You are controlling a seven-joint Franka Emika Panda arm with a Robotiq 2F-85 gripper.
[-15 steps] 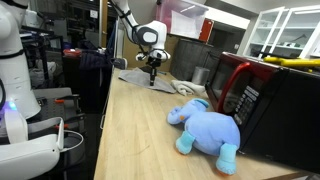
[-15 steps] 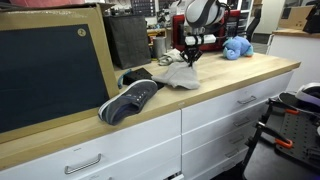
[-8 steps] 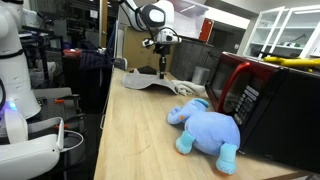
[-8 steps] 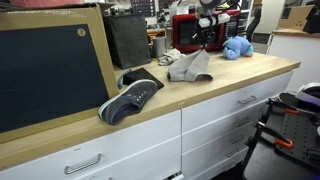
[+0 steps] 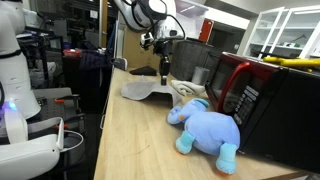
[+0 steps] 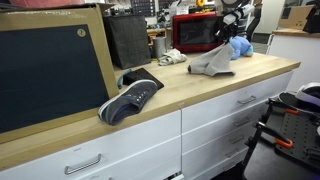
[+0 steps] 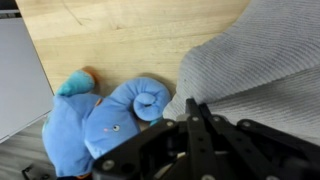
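While my pincer (image 7: 195,108) stays clamped on the grey knitted cloth (image 7: 262,58), its raised end now hangs nearer the blue plush elephant (image 7: 100,122) at the wooden table's (image 5: 130,140) end.

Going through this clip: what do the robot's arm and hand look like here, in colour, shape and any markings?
The arm is built of rounded white shells with dark bands at the joints. The hand is black, made of slim angular links in the wrist view. No markings are readable, and any cables are too small to make out.
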